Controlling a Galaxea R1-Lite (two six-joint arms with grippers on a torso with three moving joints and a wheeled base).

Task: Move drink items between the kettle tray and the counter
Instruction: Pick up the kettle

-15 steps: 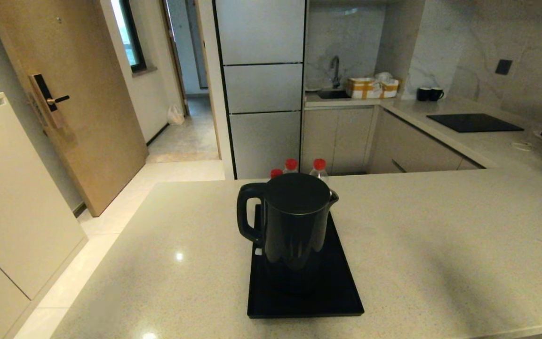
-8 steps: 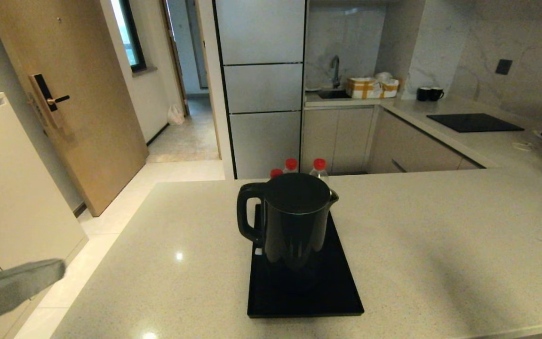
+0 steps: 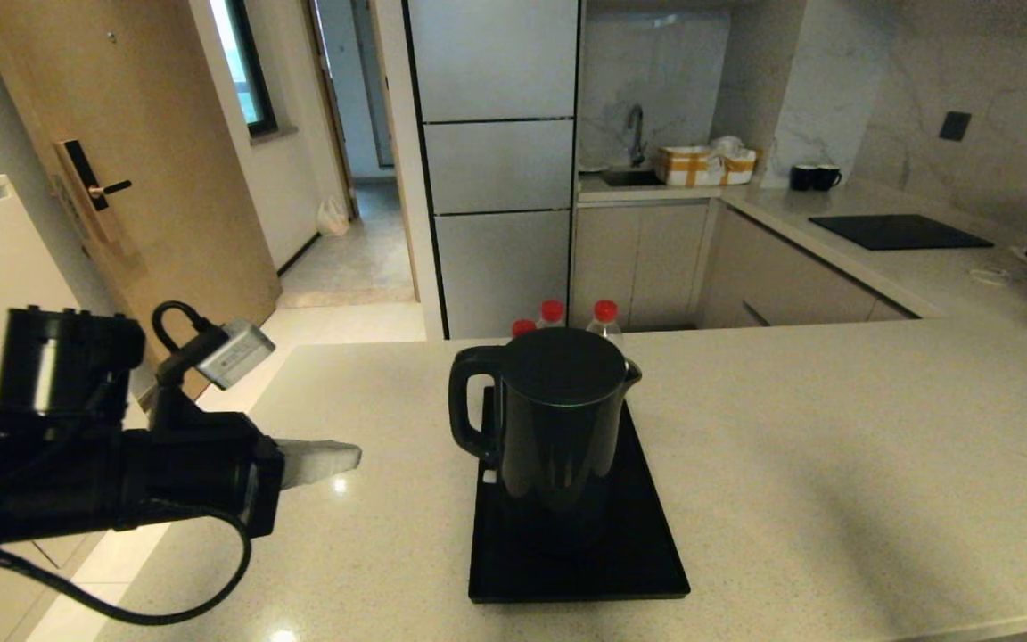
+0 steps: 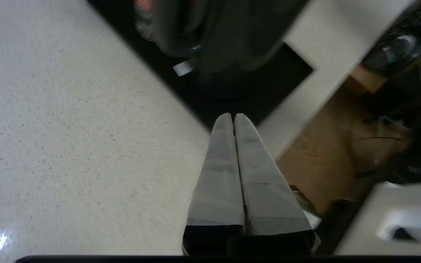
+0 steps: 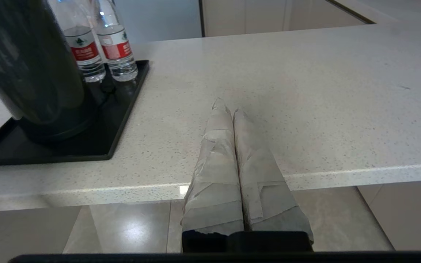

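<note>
A tall black kettle [image 3: 558, 415] stands on the flat black kettle tray [image 3: 647, 553] in the middle of the pale speckled counter [image 3: 834, 446]. Behind it on the tray stand water bottles [image 3: 604, 319] with red caps, their red-white labels plain in the right wrist view [image 5: 117, 49]. My left gripper [image 3: 349, 456] hangs shut and empty over the counter's left part, pointing at the kettle, well short of its loop handle [image 3: 467, 406]. In its own view the left gripper [image 4: 233, 116] points at the tray's corner [image 4: 291, 69]. My right gripper [image 5: 227, 106], shut and empty, sits low at the counter's front edge.
Two dark mugs [image 3: 814, 177] and a black cooktop panel [image 3: 899, 232] lie on the far right counter. A sink with a yellow-striped box [image 3: 692, 165] is at the back. To the left of the counter are floor tiles, a white cabinet [image 3: 5, 374] and a wooden door [image 3: 121, 178].
My left arm has risen into the head view from the lower left and swung over the counter's left part towards the kettle. Kettle, bottles and tray have not moved.
</note>
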